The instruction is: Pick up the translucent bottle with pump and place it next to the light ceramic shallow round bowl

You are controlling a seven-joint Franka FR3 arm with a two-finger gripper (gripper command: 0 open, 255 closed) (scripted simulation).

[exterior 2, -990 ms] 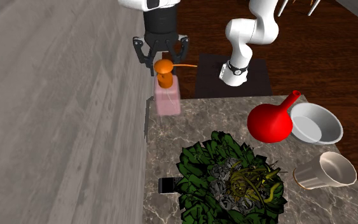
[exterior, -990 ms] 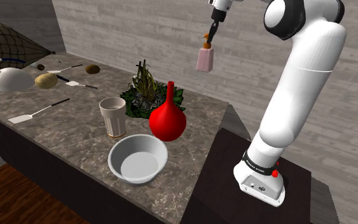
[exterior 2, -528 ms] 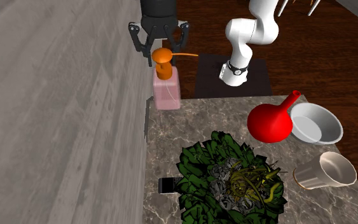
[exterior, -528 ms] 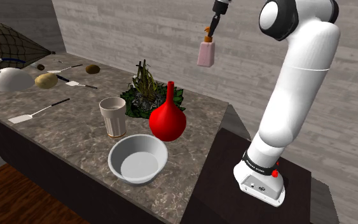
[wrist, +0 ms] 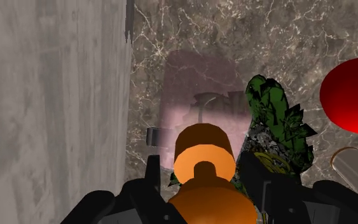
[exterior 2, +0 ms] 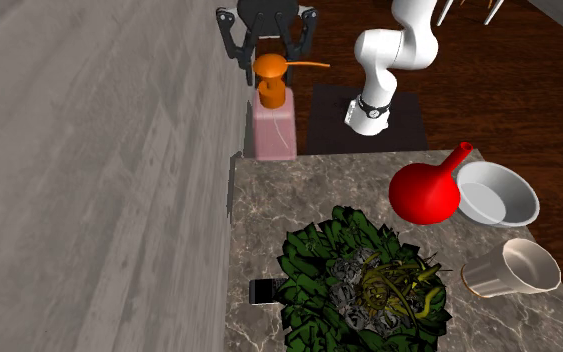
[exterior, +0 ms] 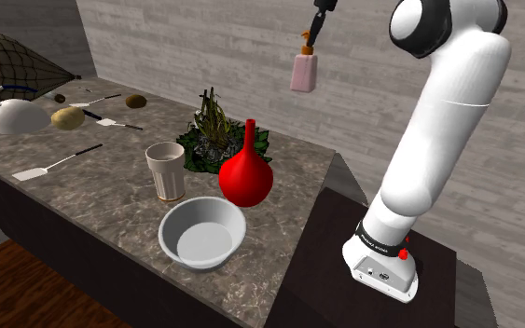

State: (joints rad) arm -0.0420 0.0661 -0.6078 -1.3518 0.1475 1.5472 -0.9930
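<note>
My claw (exterior 2: 270, 57) grips the pink pump bottle (exterior 2: 274, 125) aloft by its orange head (wrist: 204, 156); next, lower it beside the pale bowl (exterior: 201, 233).

Present on counter (exterior: 102, 191): one bowl (exterior: 202, 233), one cup (exterior: 165, 170), one red vase (exterior: 245, 177), one leafy plant (exterior: 214, 133), one white teapot (exterior: 13, 116), three long-handled utensils (exterior: 55, 165), one netted mound (exterior: 8, 56). In the air: one pump bottle (exterior: 302, 72).
</note>
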